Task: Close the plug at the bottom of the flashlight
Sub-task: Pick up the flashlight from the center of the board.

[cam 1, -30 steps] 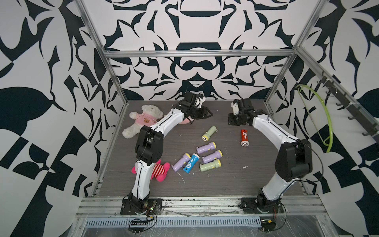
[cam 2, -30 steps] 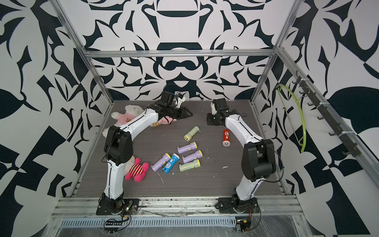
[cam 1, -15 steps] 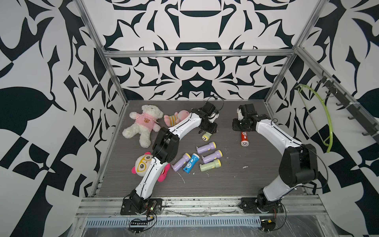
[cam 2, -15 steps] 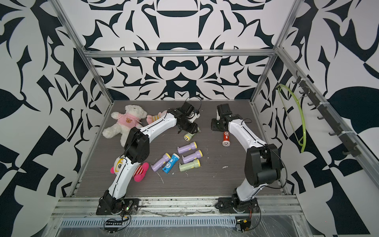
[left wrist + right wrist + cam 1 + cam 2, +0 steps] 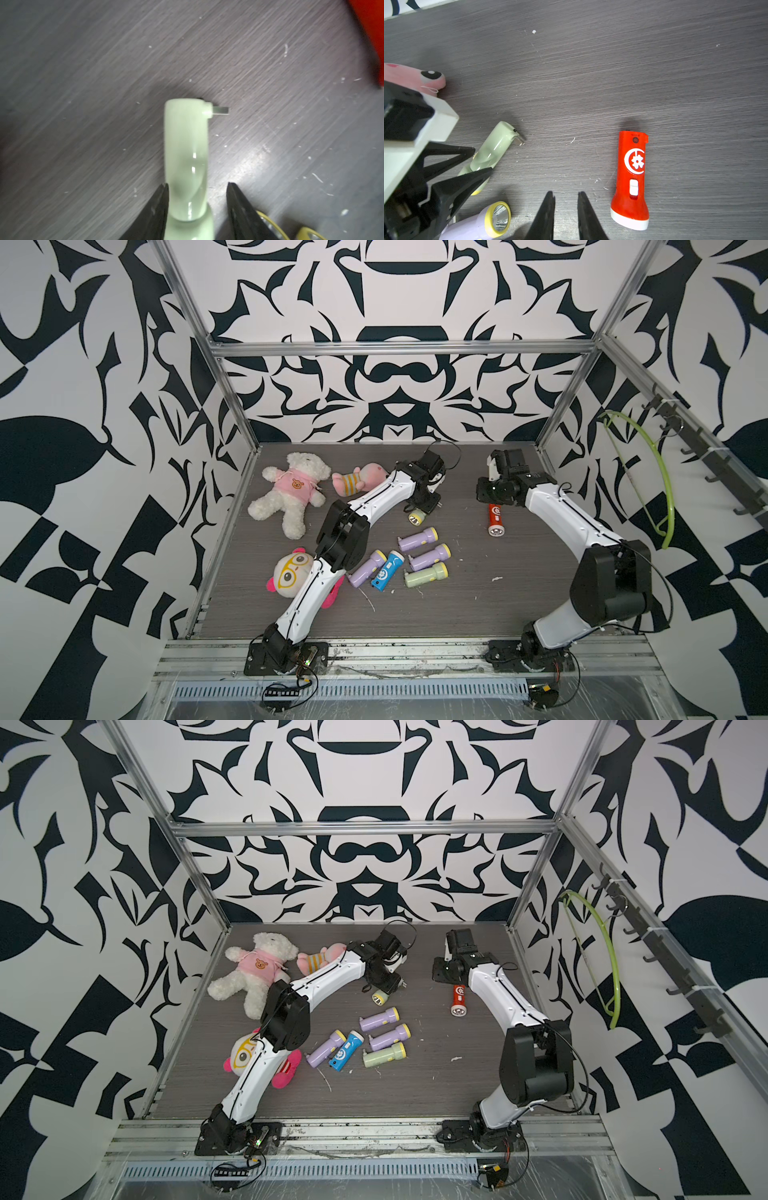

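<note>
The desk is a dark grey wood-grain surface scattered with small white crumbs. It is enclosed by an aluminium frame and by walls in a black-and-white pattern. A green hoop hangs from the hook rail on the right wall.

The pale green flashlight lies flat toward the far middle of the desk. Its plug projects sideways from the tail end.

The left gripper straddles the flashlight body near the head. Its jaws are apart: one finger touches the body, and the other stands clear of it with a gap.

The right gripper is above bare desk. Its jaws are slightly apart, with nothing between them. The red flashlight lies just beside this gripper, apart from it.

Nearer the front lie three purple flashlights, a blue flashlight and a second green flashlight.

A teddy bear and a pink plush lie at the far left. The left arm crosses over a plush with yellow glasses and partly hides it.
</note>
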Robot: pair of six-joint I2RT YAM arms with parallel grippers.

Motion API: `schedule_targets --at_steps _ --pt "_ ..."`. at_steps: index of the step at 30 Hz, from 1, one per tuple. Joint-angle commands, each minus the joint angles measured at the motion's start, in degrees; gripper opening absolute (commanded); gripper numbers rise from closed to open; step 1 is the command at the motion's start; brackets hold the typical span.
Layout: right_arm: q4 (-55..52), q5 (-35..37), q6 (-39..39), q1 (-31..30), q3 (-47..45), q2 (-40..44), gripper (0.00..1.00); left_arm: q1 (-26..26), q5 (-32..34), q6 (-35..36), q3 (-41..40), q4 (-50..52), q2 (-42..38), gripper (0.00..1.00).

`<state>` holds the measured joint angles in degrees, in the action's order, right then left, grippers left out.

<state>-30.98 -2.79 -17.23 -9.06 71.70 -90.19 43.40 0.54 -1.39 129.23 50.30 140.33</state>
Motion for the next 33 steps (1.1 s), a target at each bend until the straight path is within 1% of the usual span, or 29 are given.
schedule_targets --at_steps 1,9,13,17,24,25,26,27,30,31,33 --pt "1.28 -0.73 -0.75 0.25 0.1 0.81 0.25 -0.04 2.18 1.95 1.55 1.11 1.33 0.51" --pt "0.84 -0.38 -0.61 0.27 0.1 0.99 0.3 0.07 2.01 2.14 3.91 0.86 3.95 0.53" --pt "0.75 -0.2 -0.74 0.36 0.23 0.81 0.32 0.28 2.01 2.18 4.54 0.87 5.03 0.52" --pt "0.66 -0.22 -0.71 0.36 0.34 0.72 0.33 0.37 1.41 2.1 4.26 0.42 5.56 0.49" --pt "0.87 -0.51 -0.87 0.45 -0.12 0.52 0.32 0.46 1.1 1.83 4.02 -0.08 6.26 0.48" --pt "0.92 -0.47 -0.89 0.45 -0.23 0.61 0.32 0.47 1.0 1.83 3.99 -0.06 6.35 0.43" --pt "1.0 -0.47 -0.94 0.45 -0.22 0.63 0.32 0.55 1.03 1.74 3.93 0.04 6.36 0.35" --pt "1.02 -0.47 -0.94 0.45 -0.32 0.79 0.32 0.55 0.7 1.65 3.63 -0.04 6.19 0.3" --pt "1.12 -0.57 -1.05 0.45 -0.41 0.94 0.31 0.64 0.58 1.53 1.54 -1.39 4.57 0.2" --pt "1.09 -0.64 -1.06 0.45 -0.33 0.98 0.3 0.64 0.61 1.61 0.66 -1.96 3.91 0.15" --pt "1.1 -0.89 -1.21 0.45 -0.27 1.16 0.29 0.64 0.78 2.19 -1.18 -3.18 2.04 0.01"
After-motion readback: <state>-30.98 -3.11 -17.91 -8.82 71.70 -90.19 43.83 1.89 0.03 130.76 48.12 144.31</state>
